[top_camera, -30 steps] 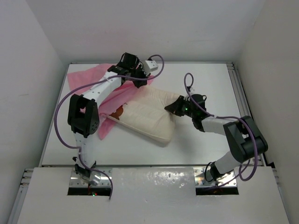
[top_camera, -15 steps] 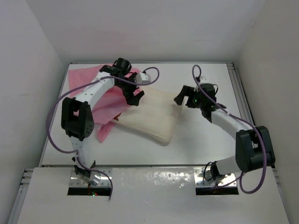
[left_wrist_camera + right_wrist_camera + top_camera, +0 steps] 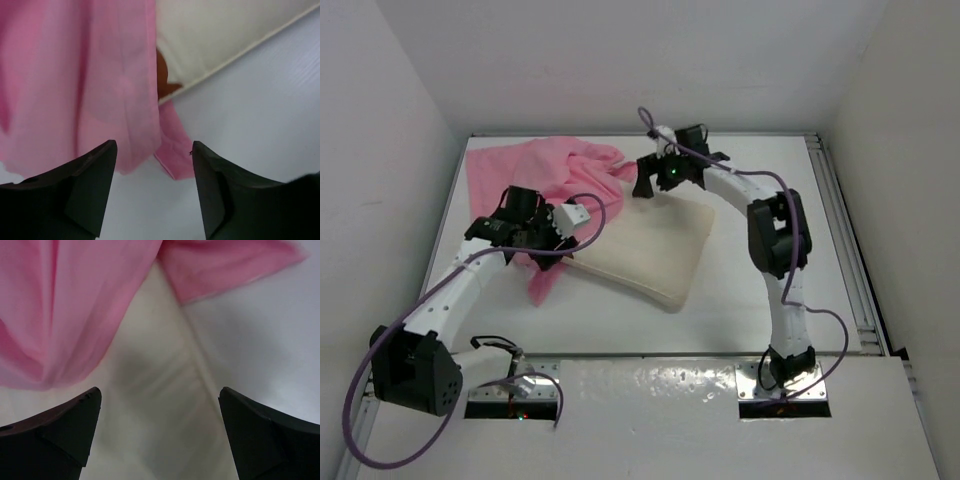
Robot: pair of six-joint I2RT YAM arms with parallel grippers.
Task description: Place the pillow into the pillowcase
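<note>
Left pincer (image 3: 152, 150) and right pincer (image 3: 160, 395) are held wide, empty. On the tabletop (image 3: 760, 290), the pillow (image 3: 650, 245) is covered at its 9 o'clock end by the pillowcase (image 3: 535, 170). Insertion is judged barely begun, so the case mouth must be gripped next.

This is a robot test cell in a lab, not a home. Plain white panel walls (image 3: 620, 70) close in beyond and on either side of the left claw (image 3: 548, 243) and the right claw (image 3: 655, 188). A bare white surface (image 3: 760, 290) lies beneath them. A metal rail (image 3: 840, 230) runs along to the right claw's right, and purple cables (image 3: 839, 335) loop behind.
</note>
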